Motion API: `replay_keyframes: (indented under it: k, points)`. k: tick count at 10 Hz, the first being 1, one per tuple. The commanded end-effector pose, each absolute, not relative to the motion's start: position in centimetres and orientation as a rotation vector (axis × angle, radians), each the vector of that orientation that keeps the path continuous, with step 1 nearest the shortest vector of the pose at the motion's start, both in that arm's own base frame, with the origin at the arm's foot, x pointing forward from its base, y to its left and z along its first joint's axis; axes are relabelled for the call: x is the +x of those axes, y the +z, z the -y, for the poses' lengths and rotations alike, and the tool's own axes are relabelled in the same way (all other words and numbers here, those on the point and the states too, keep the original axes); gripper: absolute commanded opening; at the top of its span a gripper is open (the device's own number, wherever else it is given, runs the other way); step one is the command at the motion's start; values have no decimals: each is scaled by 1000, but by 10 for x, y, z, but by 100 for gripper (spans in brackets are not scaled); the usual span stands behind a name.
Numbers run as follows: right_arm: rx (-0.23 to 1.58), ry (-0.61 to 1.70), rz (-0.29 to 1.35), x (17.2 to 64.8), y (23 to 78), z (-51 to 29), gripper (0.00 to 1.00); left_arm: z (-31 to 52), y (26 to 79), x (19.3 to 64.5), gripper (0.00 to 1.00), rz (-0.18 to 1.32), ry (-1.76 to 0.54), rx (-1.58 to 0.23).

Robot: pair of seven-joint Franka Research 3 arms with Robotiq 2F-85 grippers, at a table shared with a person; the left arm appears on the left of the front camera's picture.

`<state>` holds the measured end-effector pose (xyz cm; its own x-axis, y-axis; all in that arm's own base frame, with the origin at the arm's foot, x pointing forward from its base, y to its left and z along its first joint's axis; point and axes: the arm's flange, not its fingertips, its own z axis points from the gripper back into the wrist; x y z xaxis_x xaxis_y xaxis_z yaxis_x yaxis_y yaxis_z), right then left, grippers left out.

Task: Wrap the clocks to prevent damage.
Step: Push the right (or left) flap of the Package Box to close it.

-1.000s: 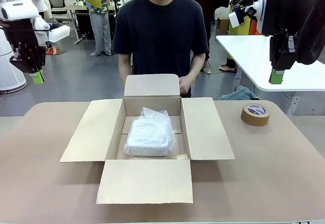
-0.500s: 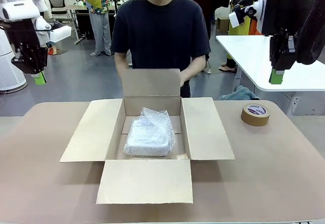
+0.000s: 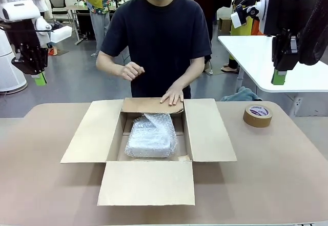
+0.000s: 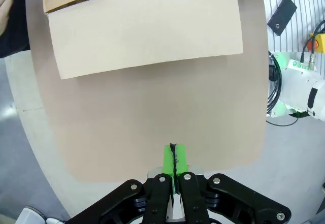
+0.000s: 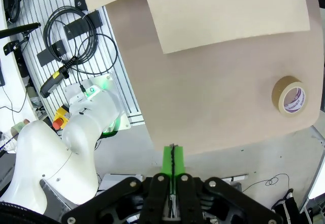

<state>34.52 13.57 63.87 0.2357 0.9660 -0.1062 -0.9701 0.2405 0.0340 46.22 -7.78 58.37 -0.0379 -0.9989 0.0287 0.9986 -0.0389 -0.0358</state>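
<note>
A bundle in bubble wrap (image 3: pixel 151 136) lies inside the open cardboard box (image 3: pixel 205 131) at the table's middle; no clock face shows through the wrap. The person's hand (image 3: pixel 172 97) presses the far flap (image 3: pixel 148 105) down over the box, and the other hand (image 3: pixel 131 71) hangs in a loose fist above. My left gripper (image 3: pixel 39 78) is raised high at the far left, shut and empty, its green pads pressed together (image 4: pixel 173 159). My right gripper (image 3: pixel 278 77) is held high at the right, also shut with nothing in it (image 5: pixel 172 160).
A roll of brown packing tape (image 3: pixel 257 115) lies on the table right of the box, also seen from above (image 5: pixel 290 96). The box's side and near flaps lie spread flat. A white table (image 3: pixel 266 62) stands behind on the right.
The person has folded the far flap from upright down over the box and leaned forward. My left gripper shifted slightly sideways; the right has not moved.
</note>
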Motion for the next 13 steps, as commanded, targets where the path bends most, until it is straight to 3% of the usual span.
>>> replay_keyframes:
  k: [1, 13]
  points:
    - [-22, 1316, -109, 345, 638, -138, 1, 76, 586, 463, 0, -14, -1606, -22]
    - [-22, 1316, -109, 345, 638, -138, 1, 76, 586, 463, 0, -14, -1606, -22]
